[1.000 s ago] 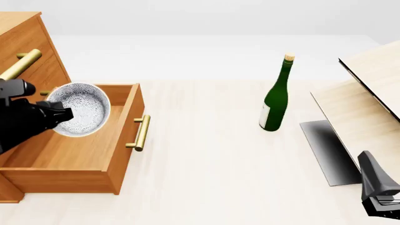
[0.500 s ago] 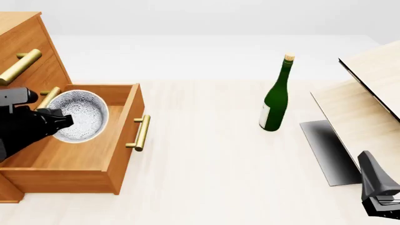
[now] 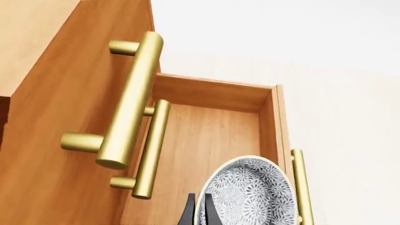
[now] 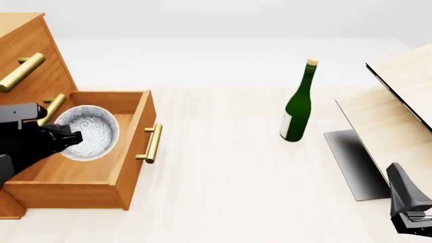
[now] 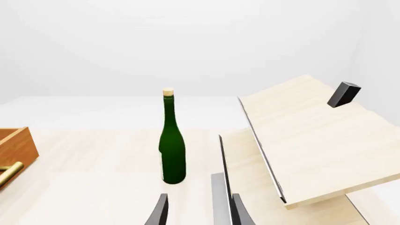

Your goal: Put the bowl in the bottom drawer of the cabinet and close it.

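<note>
Left claw (image 4: 68, 137) clamped on the bowl (image 4: 86, 131) rim, low inside the open bottom drawer (image 4: 131, 152); right claw (image 5: 198, 212) parted, holding nothing

The black left arm covers the near-left rim of the small speckled grey-white bowl (image 4: 88, 131) over the pulled-out orange-brown wooden bottom drawer (image 4: 115, 190), and the front view does not show whether the bowl touches the drawer floor. In the left wrist view that bowl's lower part runs off the picture's edge. Beside the drawer, the tall orange-brown wooden cabinet (image 4: 24, 30) is cut by the front view's left edge.
</note>
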{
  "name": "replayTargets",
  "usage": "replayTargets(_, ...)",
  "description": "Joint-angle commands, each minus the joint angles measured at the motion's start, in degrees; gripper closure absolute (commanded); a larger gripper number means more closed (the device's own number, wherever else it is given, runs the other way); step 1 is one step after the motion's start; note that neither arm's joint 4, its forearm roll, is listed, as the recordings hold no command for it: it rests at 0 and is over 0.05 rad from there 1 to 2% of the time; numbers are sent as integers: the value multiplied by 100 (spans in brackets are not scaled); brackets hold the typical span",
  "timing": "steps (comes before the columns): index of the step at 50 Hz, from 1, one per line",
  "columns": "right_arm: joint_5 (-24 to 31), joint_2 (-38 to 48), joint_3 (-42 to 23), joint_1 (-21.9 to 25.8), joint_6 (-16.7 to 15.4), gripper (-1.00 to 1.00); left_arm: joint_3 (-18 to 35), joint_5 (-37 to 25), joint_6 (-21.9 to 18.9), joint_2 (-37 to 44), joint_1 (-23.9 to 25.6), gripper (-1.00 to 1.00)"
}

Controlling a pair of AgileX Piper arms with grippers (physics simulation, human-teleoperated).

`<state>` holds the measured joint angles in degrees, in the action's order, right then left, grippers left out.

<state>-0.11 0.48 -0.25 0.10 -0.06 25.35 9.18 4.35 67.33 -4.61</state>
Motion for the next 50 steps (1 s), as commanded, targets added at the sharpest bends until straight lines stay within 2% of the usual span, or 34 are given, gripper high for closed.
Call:
replayTargets(1, 0, -1, 0, -1, 2, -100, -65, 157, -72, 126, -22, 100)
replayTargets(50, 0, 1, 0, 0, -1, -100, -311, 699, -186, 761, -236, 100)
